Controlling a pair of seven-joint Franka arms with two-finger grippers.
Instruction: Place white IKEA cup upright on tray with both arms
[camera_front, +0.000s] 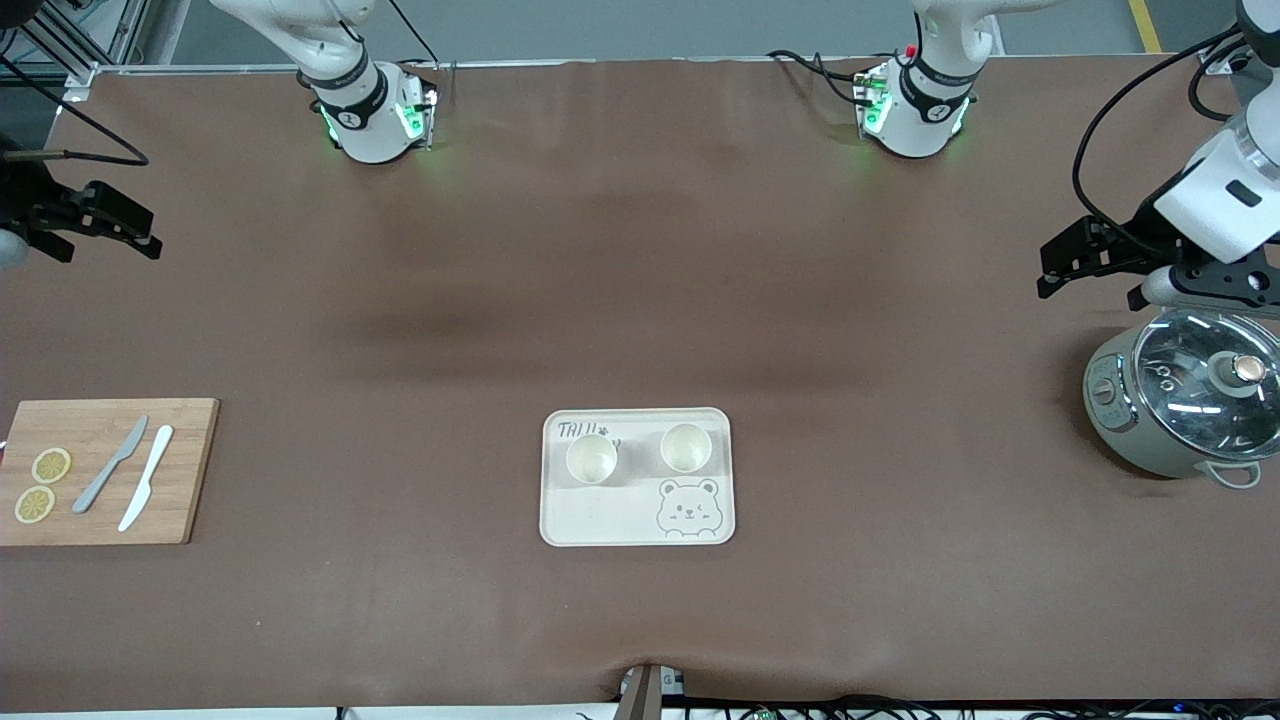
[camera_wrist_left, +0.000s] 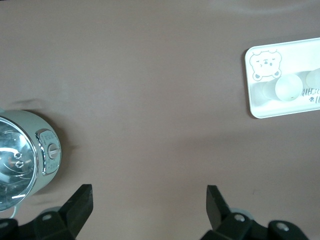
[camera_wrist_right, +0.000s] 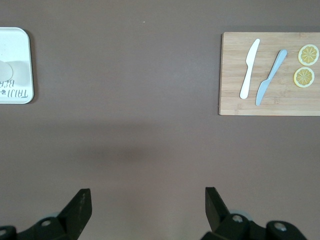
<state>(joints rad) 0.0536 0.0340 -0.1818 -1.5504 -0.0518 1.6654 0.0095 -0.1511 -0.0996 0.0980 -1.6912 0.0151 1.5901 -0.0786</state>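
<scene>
On the tray (camera_front: 600, 515), well apart from both grippers, two white cups (camera_front: 591, 459) (camera_front: 685, 447) stand upright side by side. Left gripper (camera_wrist_left: 150, 200) hangs wide open and empty beside the cooker (camera_front: 1180, 405); right gripper (camera_wrist_right: 148, 200), equally spread and empty, hangs over bare table (camera_front: 640, 250) near the board (camera_front: 190, 470). Tray lettering is partly hidden by one cup.

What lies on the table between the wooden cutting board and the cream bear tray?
Nothing: the front view shows only bare brown table between the wooden cutting board and the cream bear-print tray.
</scene>
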